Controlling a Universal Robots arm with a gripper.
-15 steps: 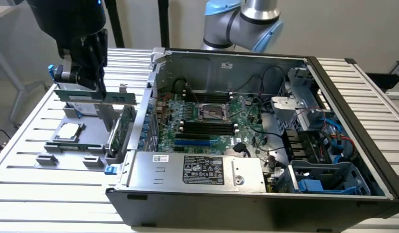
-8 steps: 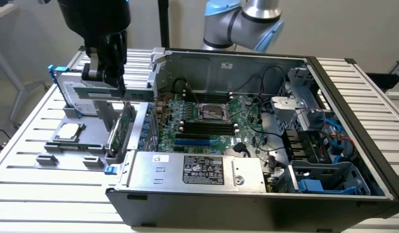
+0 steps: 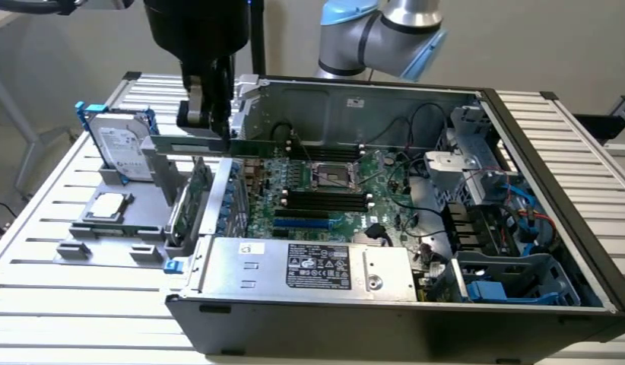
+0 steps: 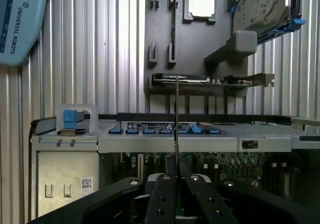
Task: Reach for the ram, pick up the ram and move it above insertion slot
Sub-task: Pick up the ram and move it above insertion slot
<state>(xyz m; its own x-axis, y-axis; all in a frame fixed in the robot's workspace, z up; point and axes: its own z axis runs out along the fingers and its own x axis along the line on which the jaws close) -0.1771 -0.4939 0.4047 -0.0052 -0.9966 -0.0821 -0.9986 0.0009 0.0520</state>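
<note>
- Nearest me, the open case (image 3: 394, 319) lies on the slatted table (image 3: 49, 304), its front wall and the labelled power supply (image 3: 312, 266) toward me.
- Just past that, on the board (image 3: 333, 190), the black slots (image 3: 323, 201) run side by side, with a blue slot (image 3: 307, 223) on their near side. All look empty.
- Along the case's edge at the exterior view's left, a larger green card (image 3: 199, 199) stands upright.
- Above that edge, toward the far corner, the gripper (image 3: 219, 125) hangs with its fingers (image 4: 162, 199) clenched on the ram (image 3: 196, 145), a thin stick held level and edge-on. In the wrist view it shows as a fine line (image 4: 176, 114) rising from between the fingers.
- So the ram is lifted but, as I judge it, off to the side of the slots rather than over them.
- On the table outside the case, a grey tray (image 3: 99, 228) carries a chip (image 3: 108, 204) and an upright hard drive (image 3: 125, 148).
- Risks, as I see them: the grip looks to be near the middle, but either free end could sag or twist, and a tilted stick would not line up with the narrow slot.
- Travelling low, either end could strike the case wall or the upright card.
- With several like slots so close, picking the wrong one is easy.
</note>
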